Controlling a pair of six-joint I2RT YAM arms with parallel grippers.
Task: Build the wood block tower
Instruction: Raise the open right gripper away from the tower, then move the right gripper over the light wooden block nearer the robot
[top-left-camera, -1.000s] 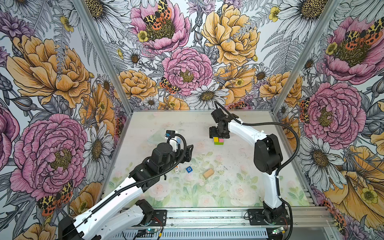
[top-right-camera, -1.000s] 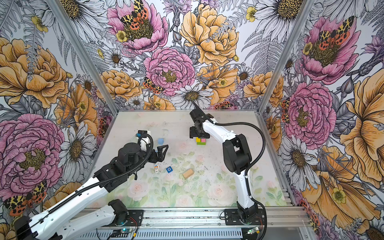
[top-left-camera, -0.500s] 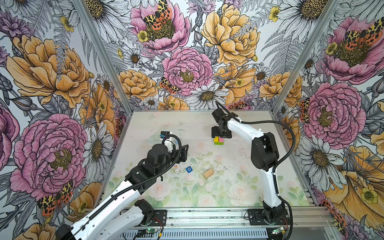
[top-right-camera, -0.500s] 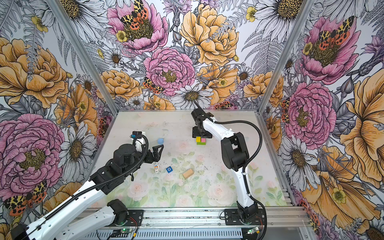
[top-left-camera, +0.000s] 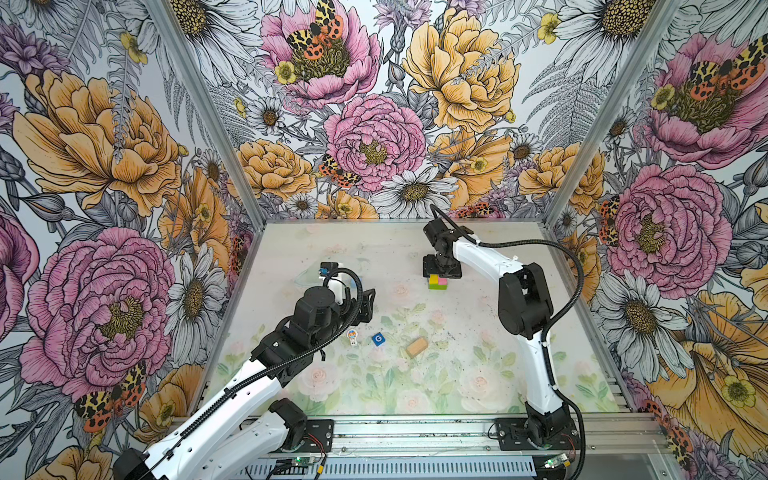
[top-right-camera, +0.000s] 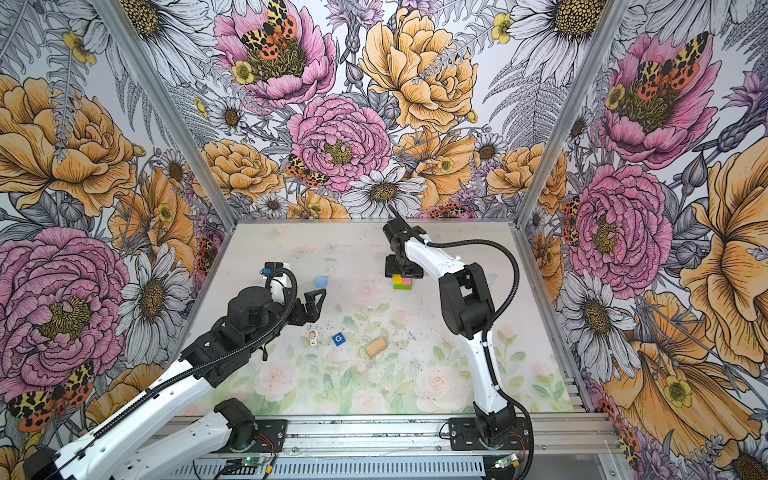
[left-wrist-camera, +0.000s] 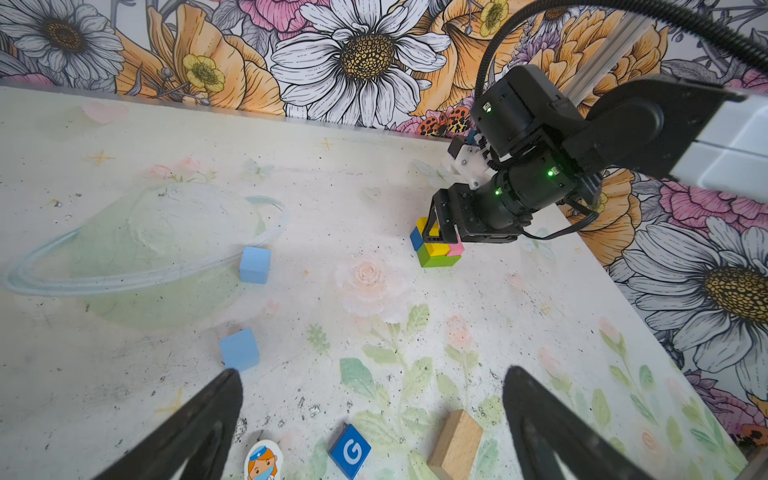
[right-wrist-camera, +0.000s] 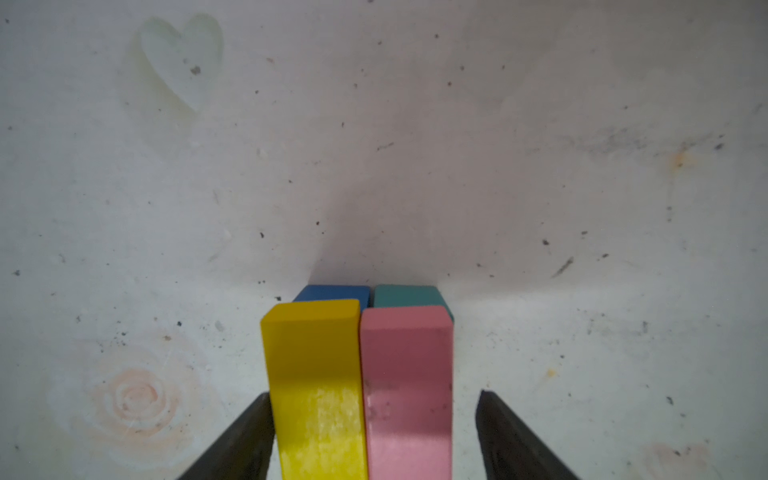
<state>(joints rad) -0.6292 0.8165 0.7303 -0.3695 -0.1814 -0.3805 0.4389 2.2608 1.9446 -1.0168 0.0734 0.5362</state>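
The wood block tower (top-left-camera: 437, 281) (top-right-camera: 402, 281) (left-wrist-camera: 438, 249) stands at the far middle of the table. It is a low stack, with a yellow brick (right-wrist-camera: 316, 374) and a pink brick (right-wrist-camera: 405, 374) side by side on top of blue, teal and green bricks. My right gripper (top-left-camera: 441, 272) (right-wrist-camera: 374, 395) is open astride the top pair; one finger touches the yellow brick and the other stands apart from the pink one. My left gripper (left-wrist-camera: 372, 374) (top-right-camera: 309, 309) hangs wide open and empty over the table. Near it lie the white toy figure (top-right-camera: 312, 337) (left-wrist-camera: 262, 461) and a tan brick (top-right-camera: 375, 347) (left-wrist-camera: 455, 440).
A blue tile marked G (top-right-camera: 339, 339) (left-wrist-camera: 350, 451) lies between the figure and the tan brick. Two light blue cubes (left-wrist-camera: 254, 264) (left-wrist-camera: 239, 348) sit on the left half beyond my left gripper. Flowered walls close the table on three sides.
My right arm's elbow has swung a little to the left while its gripper stayed at the stack. My left arm has shifted slightly, its gripper still open.
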